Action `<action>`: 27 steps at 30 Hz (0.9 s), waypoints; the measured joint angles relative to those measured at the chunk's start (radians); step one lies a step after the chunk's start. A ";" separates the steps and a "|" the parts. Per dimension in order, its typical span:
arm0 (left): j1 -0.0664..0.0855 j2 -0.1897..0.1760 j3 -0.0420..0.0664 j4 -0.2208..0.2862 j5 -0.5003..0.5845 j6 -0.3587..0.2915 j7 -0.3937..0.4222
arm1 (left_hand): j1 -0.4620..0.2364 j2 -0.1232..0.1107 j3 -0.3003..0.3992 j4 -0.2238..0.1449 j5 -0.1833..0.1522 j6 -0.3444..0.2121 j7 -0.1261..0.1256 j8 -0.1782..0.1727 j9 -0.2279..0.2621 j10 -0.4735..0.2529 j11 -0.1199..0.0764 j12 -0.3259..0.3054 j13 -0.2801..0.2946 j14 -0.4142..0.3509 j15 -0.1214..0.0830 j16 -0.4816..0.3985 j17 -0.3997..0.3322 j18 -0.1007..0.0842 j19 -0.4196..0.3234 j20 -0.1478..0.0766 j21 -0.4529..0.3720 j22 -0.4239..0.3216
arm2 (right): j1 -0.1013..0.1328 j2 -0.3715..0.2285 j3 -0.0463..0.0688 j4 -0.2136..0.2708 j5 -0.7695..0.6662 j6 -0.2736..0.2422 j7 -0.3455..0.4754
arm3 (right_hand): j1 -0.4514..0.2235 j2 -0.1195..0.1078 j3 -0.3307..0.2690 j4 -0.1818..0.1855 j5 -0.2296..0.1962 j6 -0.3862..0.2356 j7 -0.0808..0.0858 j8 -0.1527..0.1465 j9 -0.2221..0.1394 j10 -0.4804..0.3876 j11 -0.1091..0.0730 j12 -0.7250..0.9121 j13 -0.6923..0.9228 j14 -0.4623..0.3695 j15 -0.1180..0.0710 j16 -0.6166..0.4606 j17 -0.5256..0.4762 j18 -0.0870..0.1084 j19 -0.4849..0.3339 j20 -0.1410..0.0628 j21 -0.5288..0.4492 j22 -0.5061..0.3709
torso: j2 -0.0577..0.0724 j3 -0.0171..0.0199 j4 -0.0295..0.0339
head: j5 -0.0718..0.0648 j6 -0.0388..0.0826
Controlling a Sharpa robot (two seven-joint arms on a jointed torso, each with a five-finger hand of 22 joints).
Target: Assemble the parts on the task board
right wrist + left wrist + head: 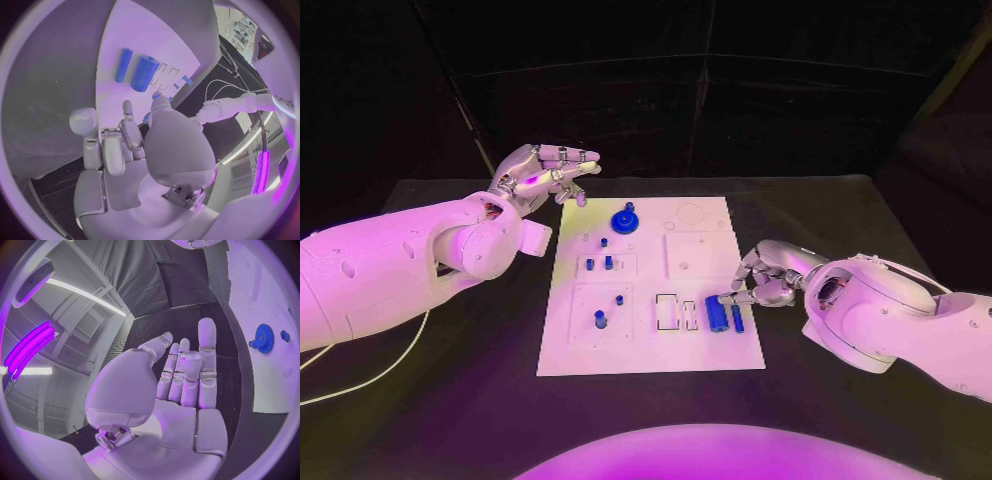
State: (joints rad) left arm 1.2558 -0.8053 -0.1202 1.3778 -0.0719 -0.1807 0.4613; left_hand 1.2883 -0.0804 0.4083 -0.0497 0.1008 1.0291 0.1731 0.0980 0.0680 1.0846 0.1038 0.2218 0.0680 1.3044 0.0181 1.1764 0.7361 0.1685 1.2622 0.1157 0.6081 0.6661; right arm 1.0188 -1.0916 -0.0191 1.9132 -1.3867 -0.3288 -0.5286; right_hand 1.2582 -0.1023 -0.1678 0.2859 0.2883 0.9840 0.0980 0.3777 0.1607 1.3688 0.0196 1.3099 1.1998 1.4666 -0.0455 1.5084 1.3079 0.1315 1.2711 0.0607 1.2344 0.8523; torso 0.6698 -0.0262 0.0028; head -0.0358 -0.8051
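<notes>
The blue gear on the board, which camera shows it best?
The left wrist view: the blue gear is large enough there to show its toothed rim. The head view places it at the far end of the task board, but small.

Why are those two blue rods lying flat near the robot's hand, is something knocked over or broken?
Nothing looks broken. The thick blue cylinder and the thin blue rod lie side by side on the task board, apparently loose parts waiting to be fitted. The right hand hovers beside them, holding nothing.
</notes>
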 measured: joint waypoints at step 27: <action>0.000 -0.006 0.000 0.005 0.002 0.000 -0.001 | 0.000 0.000 0.000 0.000 0.000 0.000 0.000 0.000 0.000 0.000 0.000 0.000 0.000 0.000 0.000 0.000 0.000 0.000 0.000 0.000 0.000 -0.001 | -0.040 0.089 0.000 -0.064 -0.032 0.051 -0.005 | 0.000 0.000 -0.002 0.002 0.000 0.004 -0.003 0.020 0.021 0.003 -0.004 0.003 0.005 -0.001 -0.001 0.004 0.000 0.000 0.003 -0.003 0.000 0.001 | 0.001 -0.0007 0.0010 | 0.002 -0.013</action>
State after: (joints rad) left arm 1.2557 -0.8114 -0.1207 1.3826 -0.0703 -0.1807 0.4604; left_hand 1.2883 -0.0804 0.4083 -0.0497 0.1008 1.0291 0.1731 0.0980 0.0680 1.0846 0.1038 0.2218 0.0679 1.3045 0.0181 1.1764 0.7362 0.1685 1.2622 0.1157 0.6082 0.6649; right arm 0.9784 -1.0028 -0.0190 1.8490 -1.4183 -0.2775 -0.5337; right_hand 1.2581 -0.1023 -0.1702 0.2881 0.2883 0.9875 0.0946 0.3978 0.1813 1.3722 0.0160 1.3131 1.2044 1.4651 -0.0469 1.5123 1.3077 0.1318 1.2744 0.0572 1.2344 0.8537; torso 0.6704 -0.0268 0.0037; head -0.0333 -0.8177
